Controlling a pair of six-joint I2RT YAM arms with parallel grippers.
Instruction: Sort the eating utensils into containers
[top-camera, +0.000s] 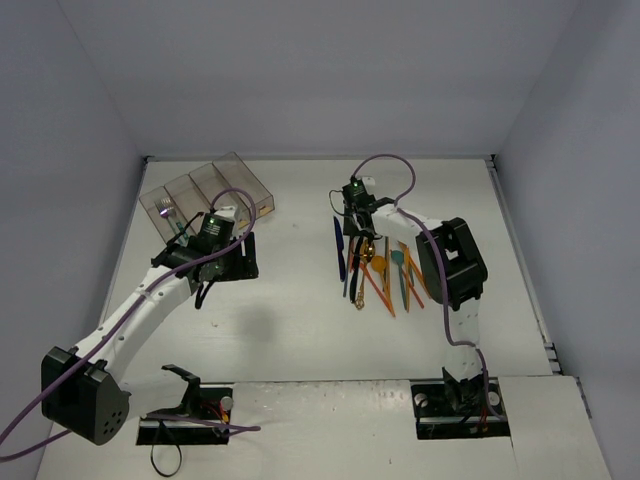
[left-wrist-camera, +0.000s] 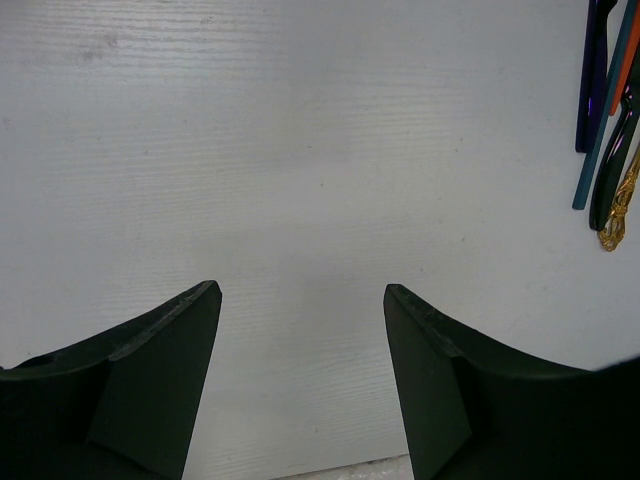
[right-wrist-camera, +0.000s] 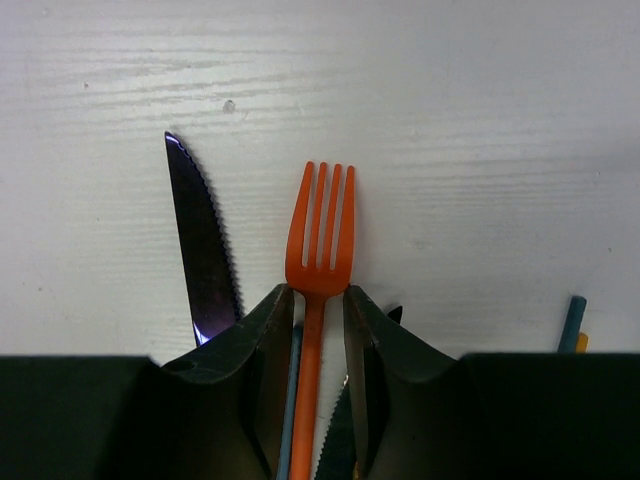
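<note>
Your left gripper (left-wrist-camera: 302, 300) gapes empty; the right gripper (right-wrist-camera: 319, 295), jaws near-closed and grip unclear, may lift fork (right-wrist-camera: 320, 225) and teal handle (right-wrist-camera: 291, 410) together.

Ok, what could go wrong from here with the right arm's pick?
The right gripper straddles the orange fork just below its head, but a teal handle also sits between the jaws, so both might lift. The dark knife lies right beside one jaw and could get dragged.
</note>
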